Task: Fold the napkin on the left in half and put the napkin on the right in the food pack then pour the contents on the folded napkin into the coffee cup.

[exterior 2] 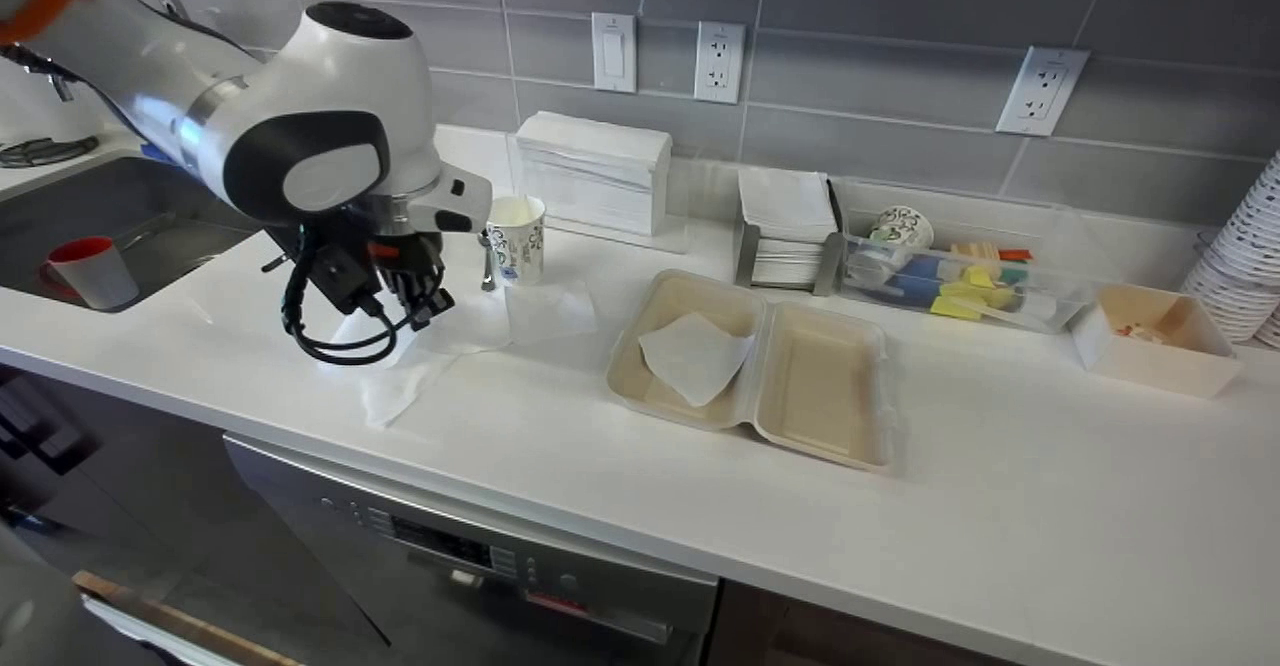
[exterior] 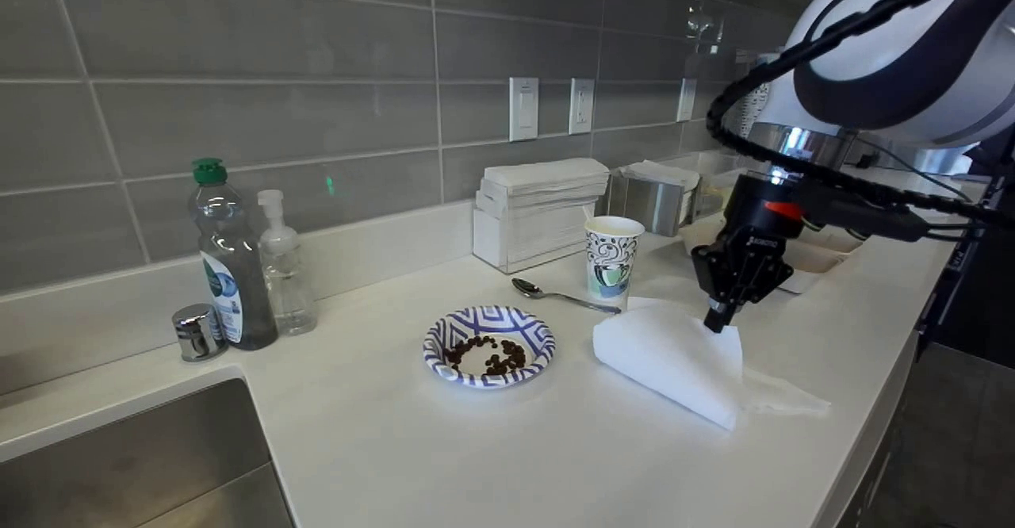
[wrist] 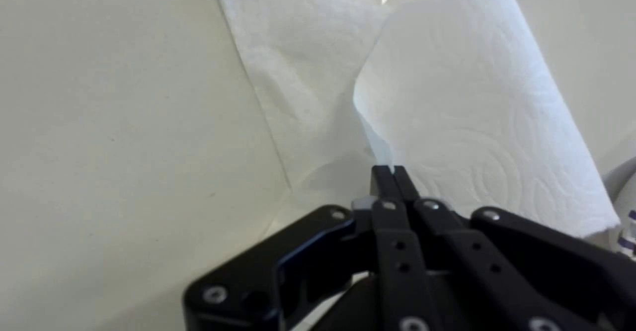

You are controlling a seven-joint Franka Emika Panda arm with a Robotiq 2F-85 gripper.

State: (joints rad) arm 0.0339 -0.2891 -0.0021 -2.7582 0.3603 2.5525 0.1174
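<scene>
1. We see the end effector (wrist: pixel 394 171) with its two fingers (wrist: pixel 382 184) drawn together, a thin line between them, pinching the edge of the left napkin (wrist: pixel 482 107).
2. In the wrist view we can follow that curled edge straight into the tips; one layer lies on the tabletop (wrist: pixel 124 122), and the other laps over it, leaving a strip of the lower layer uncovered along one side.
3. In an exterior view we find the end effector angled downward, its tips at the napkin's upper part, the folded portion bulging up rather than lying flat.
4. We see the right napkin (exterior 2: pixel 697 358) in the open food pack (exterior 2: pixel 820 386), resting in the half nearer the arm (exterior 2: pixel 345 76).
5. The coffee cup (exterior: pixel 612 262) stands upright near the left napkin, with a spoon (exterior: pixel 564 297) just beside it.
6. We see the contents (exterior: pixel 507 357), small dark bits, lying in the blue-patterned plate (exterior: pixel 489 319), apart from the left napkin.
</scene>
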